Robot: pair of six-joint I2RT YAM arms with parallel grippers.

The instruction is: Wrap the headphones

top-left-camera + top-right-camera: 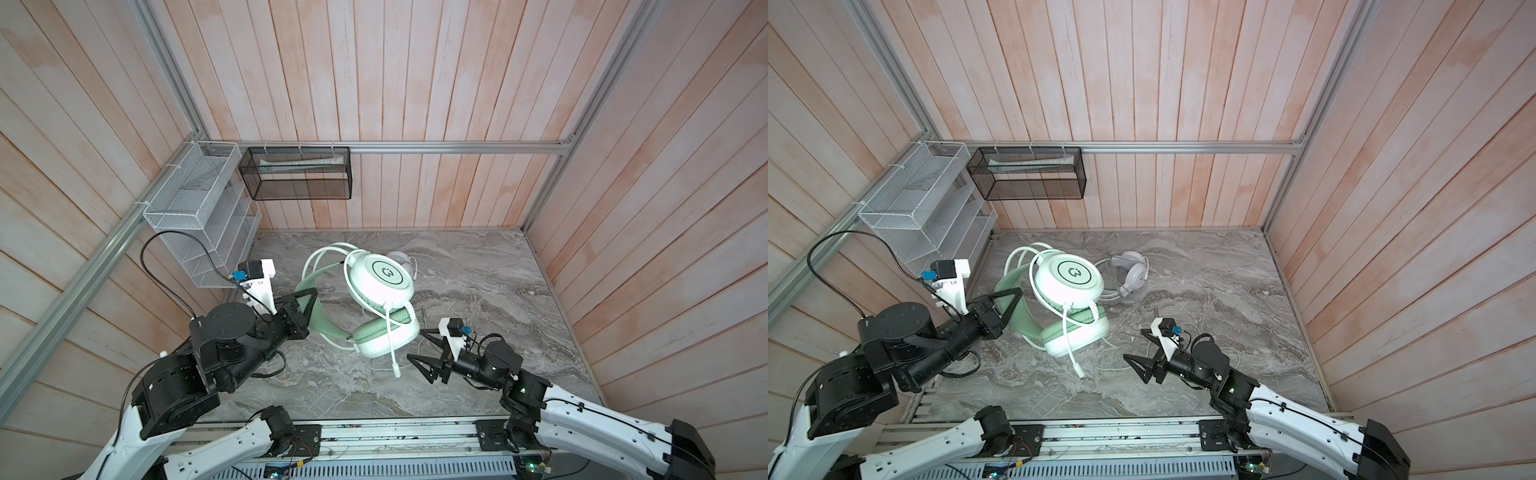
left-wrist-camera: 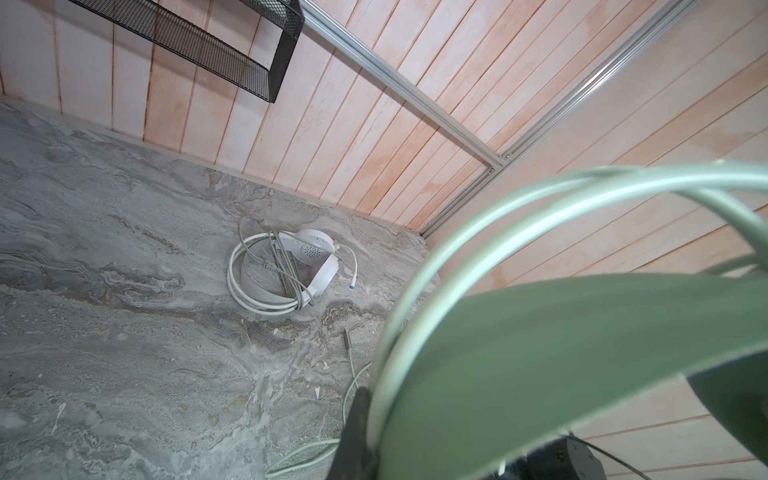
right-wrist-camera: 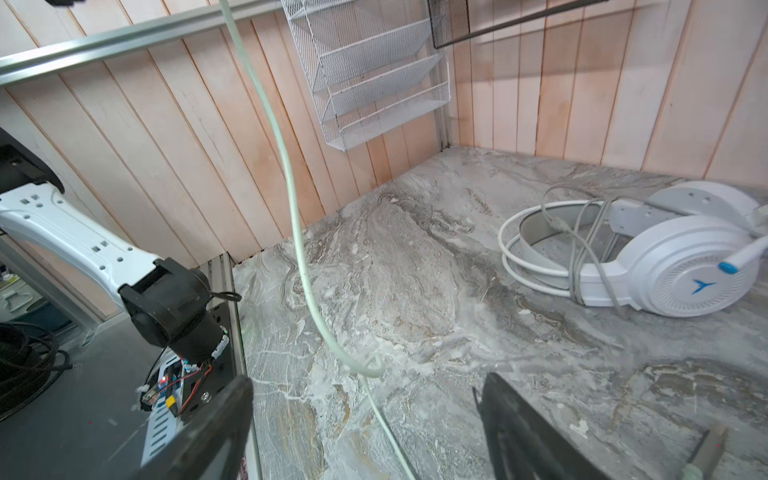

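Jaws of the left gripper [image 1: 312,296] are clenched on the padded band of the mint green headset [image 1: 380,275], which hangs raised over the middle of the tabletop [image 1: 519,299], its microphone boom [image 1: 391,340] pointing down. Its thin pale cable [image 3: 293,195] drops to the tabletop and passes through the gap of the right gripper [image 1: 415,345], whose jaws stand spread apart and grasp nothing. The white headset [image 1: 1134,272] lies farther back on the tabletop, its own cord looped around it.
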